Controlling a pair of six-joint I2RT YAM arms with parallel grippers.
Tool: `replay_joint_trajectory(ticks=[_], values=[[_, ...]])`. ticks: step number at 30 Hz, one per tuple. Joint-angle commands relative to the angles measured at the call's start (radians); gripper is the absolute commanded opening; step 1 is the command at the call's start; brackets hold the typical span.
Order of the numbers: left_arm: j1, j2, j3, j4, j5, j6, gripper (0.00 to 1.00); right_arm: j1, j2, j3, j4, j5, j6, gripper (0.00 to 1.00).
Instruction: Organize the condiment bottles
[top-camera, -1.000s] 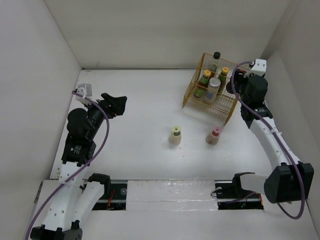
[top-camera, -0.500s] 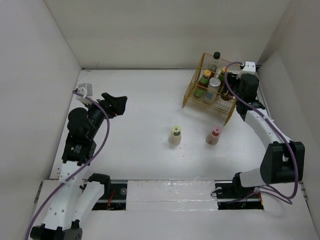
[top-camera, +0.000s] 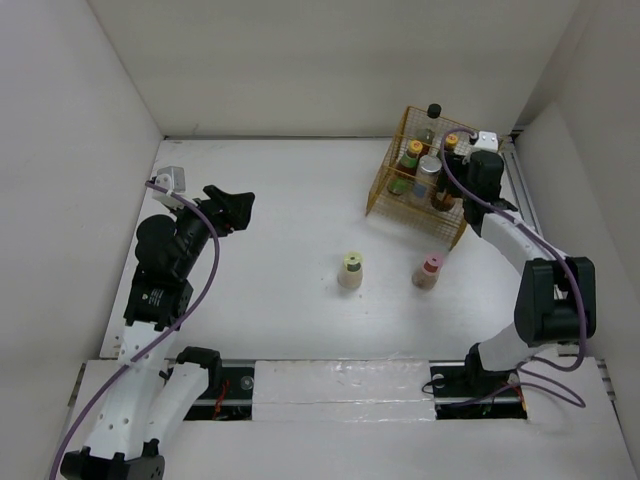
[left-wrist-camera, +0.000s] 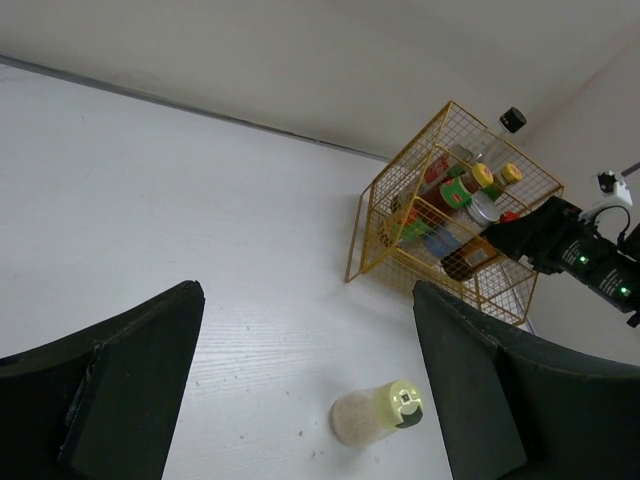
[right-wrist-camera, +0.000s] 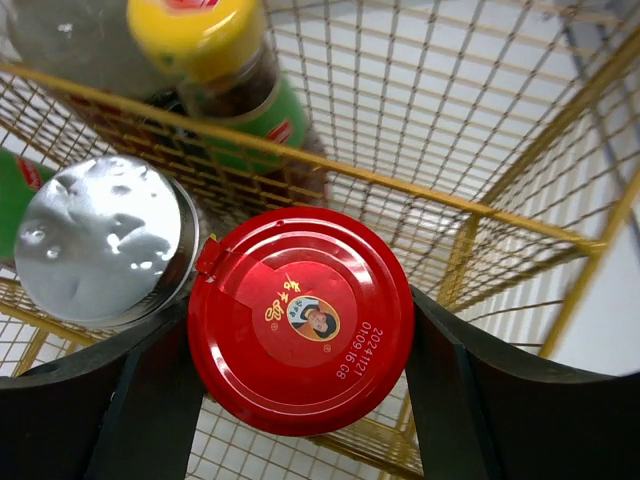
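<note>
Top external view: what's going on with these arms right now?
The right gripper is down inside the yellow wire basket, its jaws close on either side of the red-lidded jar; whether they clamp it cannot be told. A silver-topped shaker and a yellow-capped bottle sit in the basket beside the jar. The left gripper hovers open over the left of the table, holding nothing. The green-topped shaker and the pink-topped shaker stand on the table, not yet in the basket.
</note>
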Motion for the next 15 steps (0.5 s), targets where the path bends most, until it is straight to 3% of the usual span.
replay_joint_trajectory(ticks=[1, 5, 6, 9, 15], values=[[-0.004, -0.008, 0.001, 0.051, 0.013, 0.012, 0.81, -0.009, -0.005, 0.049, 0.159, -0.009, 0.017, 0.59], [-0.004, -0.008, 0.001, 0.051, 0.013, 0.012, 0.81, -0.009, 0.02, 0.058, 0.147, 0.003, 0.017, 0.69], [-0.004, 0.001, 0.001, 0.051, 0.013, 0.012, 0.81, -0.009, 0.02, 0.058, 0.137, 0.003, 0.026, 0.77], [-0.004, 0.001, 0.001, 0.051, 0.013, 0.012, 0.81, -0.009, -0.012, 0.058, 0.137, 0.014, 0.026, 0.87], [-0.004, 0.01, 0.001, 0.051, 0.013, 0.012, 0.81, 0.04, -0.161, 0.057, 0.137, 0.078, 0.026, 0.87]])
